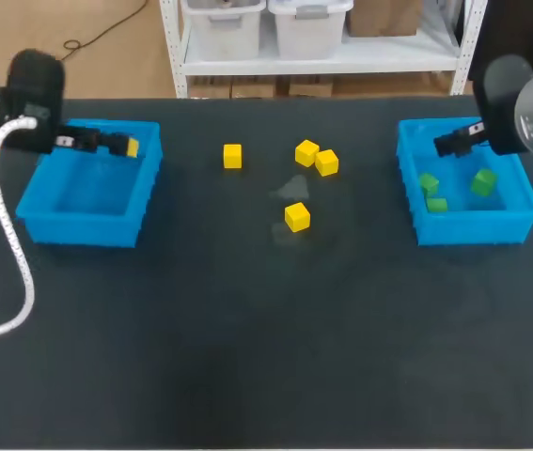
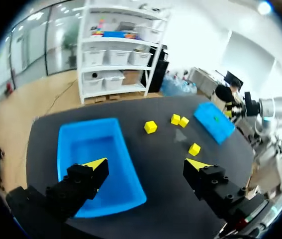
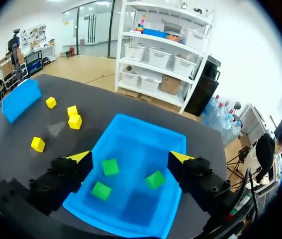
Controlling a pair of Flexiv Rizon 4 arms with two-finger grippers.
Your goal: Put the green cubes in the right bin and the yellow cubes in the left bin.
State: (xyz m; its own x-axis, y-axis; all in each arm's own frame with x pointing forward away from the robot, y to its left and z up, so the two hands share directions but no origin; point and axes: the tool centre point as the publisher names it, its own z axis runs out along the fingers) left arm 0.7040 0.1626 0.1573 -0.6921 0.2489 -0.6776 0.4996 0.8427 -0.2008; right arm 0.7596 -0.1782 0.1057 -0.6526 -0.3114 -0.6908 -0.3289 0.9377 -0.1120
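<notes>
4 yellow cubes [image 1: 232, 156] sit loose on the dark table [image 1: 247, 357], mid-table betw. the bins. One is alone toward the left bin [image 1: 36, 211], two are close together, poss. touching, and one is nearer the robot. 3 green cubes [image 3: 110, 167] lie in the right bin [image 3: 145, 127], apart from each other. Both bins are bright blue w/ open tops.

In head view the right gripper [image 3: 130, 157] is a dark shape at the bin's back corner, its tips hard to make out. The left gripper [image 2: 146, 164] shows only one yellow tip there. From the left wrist the right bin is tiny, w/ a green speck in it, prob. a cube.

Left gripper hangs above the left bin, fingers spread wide, holding nothing. Right gripper is above the right bin, fingers wide too, w/ green cubes ahead of them and untouched. A white cable [image 1: 3, 235] loops from the left arm over the table's left side.
</notes>
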